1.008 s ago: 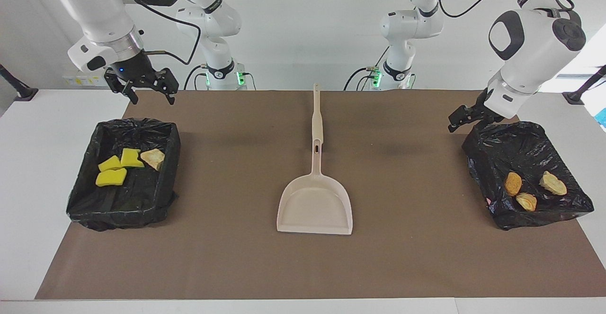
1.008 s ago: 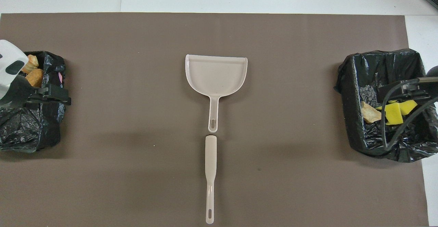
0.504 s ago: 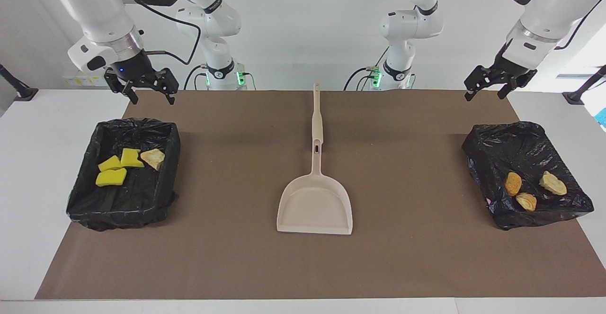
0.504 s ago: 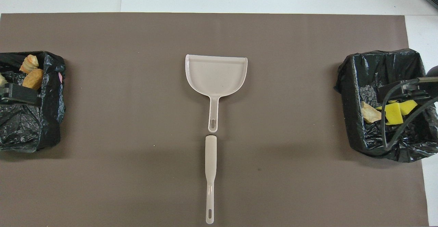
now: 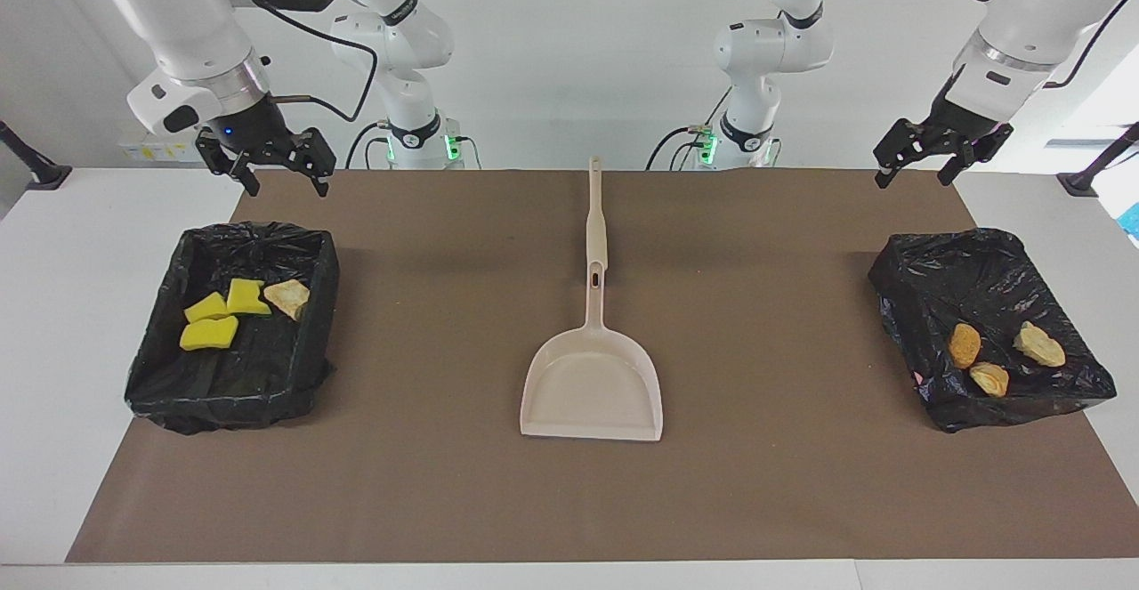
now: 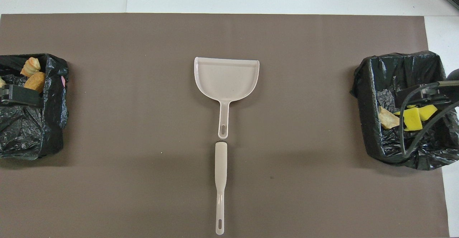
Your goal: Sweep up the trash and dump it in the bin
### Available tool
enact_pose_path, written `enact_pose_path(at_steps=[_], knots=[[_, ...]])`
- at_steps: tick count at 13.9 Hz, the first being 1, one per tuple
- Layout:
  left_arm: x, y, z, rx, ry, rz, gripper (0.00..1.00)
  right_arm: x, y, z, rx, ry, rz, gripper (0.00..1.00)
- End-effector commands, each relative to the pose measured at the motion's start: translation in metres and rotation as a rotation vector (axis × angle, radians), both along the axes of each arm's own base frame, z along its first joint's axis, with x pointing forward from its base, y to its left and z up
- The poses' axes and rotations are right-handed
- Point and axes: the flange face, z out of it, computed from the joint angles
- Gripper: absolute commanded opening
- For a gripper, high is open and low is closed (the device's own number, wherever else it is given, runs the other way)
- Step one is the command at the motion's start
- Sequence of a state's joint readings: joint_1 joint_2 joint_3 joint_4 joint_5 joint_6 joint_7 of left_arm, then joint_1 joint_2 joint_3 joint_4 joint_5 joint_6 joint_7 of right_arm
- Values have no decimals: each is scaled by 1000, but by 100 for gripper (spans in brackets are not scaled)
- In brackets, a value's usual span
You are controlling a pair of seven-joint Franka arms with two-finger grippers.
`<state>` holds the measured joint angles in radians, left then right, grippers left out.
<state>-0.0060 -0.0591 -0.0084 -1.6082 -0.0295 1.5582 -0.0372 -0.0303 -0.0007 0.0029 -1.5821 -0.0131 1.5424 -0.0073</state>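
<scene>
The trash lies in two black-lined bins. The bin (image 5: 222,394) at the right arm's end holds three yellow sponge chunks (image 5: 209,333) and a tan lump (image 5: 288,297). Three tan-orange lumps (image 5: 964,344) lie in the bin (image 5: 961,278) at the left arm's end. My right gripper (image 5: 286,182) hangs open and holds nothing, high up by its bin. My left gripper (image 5: 912,176) is also open with nothing in it, raised over the mat's corner near its bin. In the overhead view part of the left gripper (image 6: 19,96) covers that bin (image 6: 53,123).
A beige dustpan (image 5: 592,385) lies on the middle of the brown mat (image 5: 801,483), its mouth pointing away from the robots. A beige brush handle (image 5: 594,216) lies in line with it, nearer to the robots. Cables hang over the sponge bin (image 6: 369,123) in the overhead view.
My left gripper has risen from the rim of its bin to above the mat's corner. The right arm, the dustpan and the trash have not moved.
</scene>
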Motion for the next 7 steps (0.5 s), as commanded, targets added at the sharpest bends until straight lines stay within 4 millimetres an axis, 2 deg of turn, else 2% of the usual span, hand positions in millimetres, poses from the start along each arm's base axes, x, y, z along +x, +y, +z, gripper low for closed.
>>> enact_pose_path(at_steps=[1,7], knots=[[2,0,1,2,-19,-10,100,-1,1,2,18,3,-5,100],[0,-2,0,5,-3,-4,100,-1,1,2,19,5,-5,100]])
